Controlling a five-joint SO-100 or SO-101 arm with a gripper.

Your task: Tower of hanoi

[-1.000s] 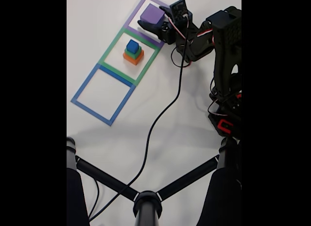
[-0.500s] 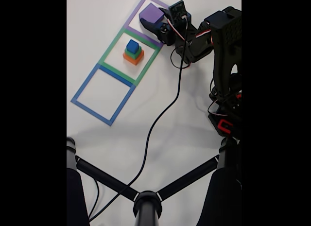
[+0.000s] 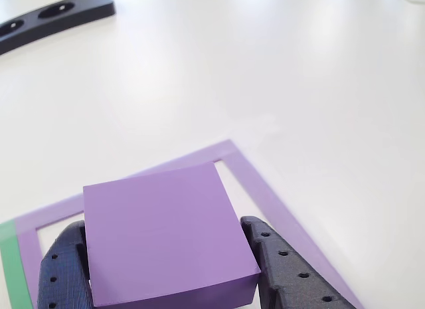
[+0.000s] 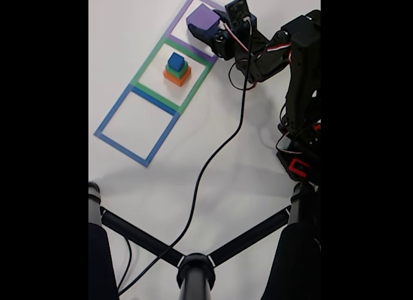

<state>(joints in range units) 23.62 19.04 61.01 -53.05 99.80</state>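
My claw point(image 3: 163, 272) grips the purple cube point(image 3: 166, 232) over the purple square outline point(image 4: 195, 26), top centre of the fixed view.

The arm point(image 4: 300, 74) is black plastic with red parts near its base. A black cable point(image 4: 219, 145) trails from it. The dark fingers point(image 3: 292, 276) carry rows of small holes, possibly screw holes.

The black two-finger gripper point(image 3: 166, 269) point(image 4: 205, 30), arm stretched forward, clamps both sides of a purple cube point(image 3: 166, 239) point(image 4: 201, 19).
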